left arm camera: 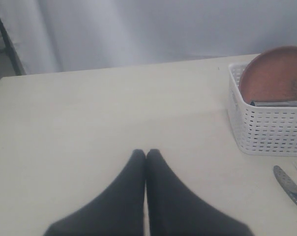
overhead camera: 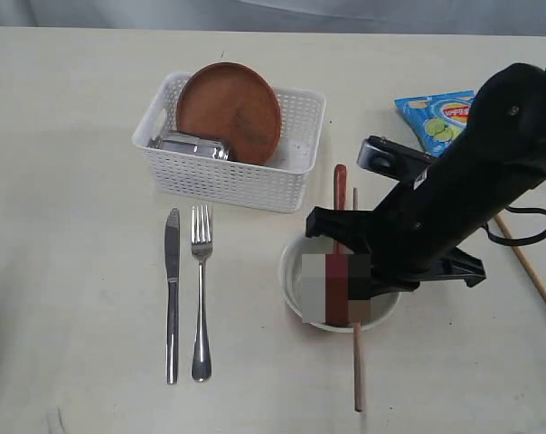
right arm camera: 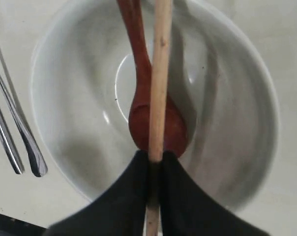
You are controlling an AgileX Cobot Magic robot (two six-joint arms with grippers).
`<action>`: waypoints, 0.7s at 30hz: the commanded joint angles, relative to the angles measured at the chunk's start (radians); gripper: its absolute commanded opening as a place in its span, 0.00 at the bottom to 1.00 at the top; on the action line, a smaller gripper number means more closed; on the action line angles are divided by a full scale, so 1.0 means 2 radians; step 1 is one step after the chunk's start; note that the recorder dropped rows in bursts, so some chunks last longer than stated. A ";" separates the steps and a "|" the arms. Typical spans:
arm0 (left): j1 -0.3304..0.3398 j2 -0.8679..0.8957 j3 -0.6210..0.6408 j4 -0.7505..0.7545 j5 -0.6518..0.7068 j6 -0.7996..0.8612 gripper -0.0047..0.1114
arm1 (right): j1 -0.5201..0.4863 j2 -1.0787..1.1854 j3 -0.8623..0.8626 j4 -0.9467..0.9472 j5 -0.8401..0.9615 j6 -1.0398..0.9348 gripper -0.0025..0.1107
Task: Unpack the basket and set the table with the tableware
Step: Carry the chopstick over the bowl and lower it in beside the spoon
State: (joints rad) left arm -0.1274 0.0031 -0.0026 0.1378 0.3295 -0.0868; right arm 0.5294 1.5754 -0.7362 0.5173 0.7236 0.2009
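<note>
Light bright, even, diffuse; shadows soft, short. Ext. view sharp, except pixelated block (overhead camera: 336, 289) over bowl (overhead camera: 292, 271). Left wrist view soft, left gripper (left arm camera: 146, 153) out of focus. Right wrist view: mild glare in bowl.

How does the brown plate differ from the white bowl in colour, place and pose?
The plate is brown; the bowl is white. The plate is in the basket, while the bowl stands on the table. The plate leans tilted; the bowl sits upright, with a wooden spoon in it. Both are round.
</note>
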 commanded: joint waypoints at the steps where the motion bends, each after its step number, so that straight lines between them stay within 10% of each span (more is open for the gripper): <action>1: -0.002 -0.002 0.001 0.000 -0.005 0.001 0.04 | 0.001 0.001 0.002 0.006 -0.017 -0.009 0.02; 21: -0.002 -0.002 0.001 0.000 -0.005 0.001 0.04 | 0.001 0.001 0.003 0.031 -0.008 -0.047 0.02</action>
State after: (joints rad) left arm -0.1274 0.0031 -0.0026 0.1378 0.3295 -0.0868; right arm 0.5294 1.5754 -0.7362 0.5783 0.6942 0.1203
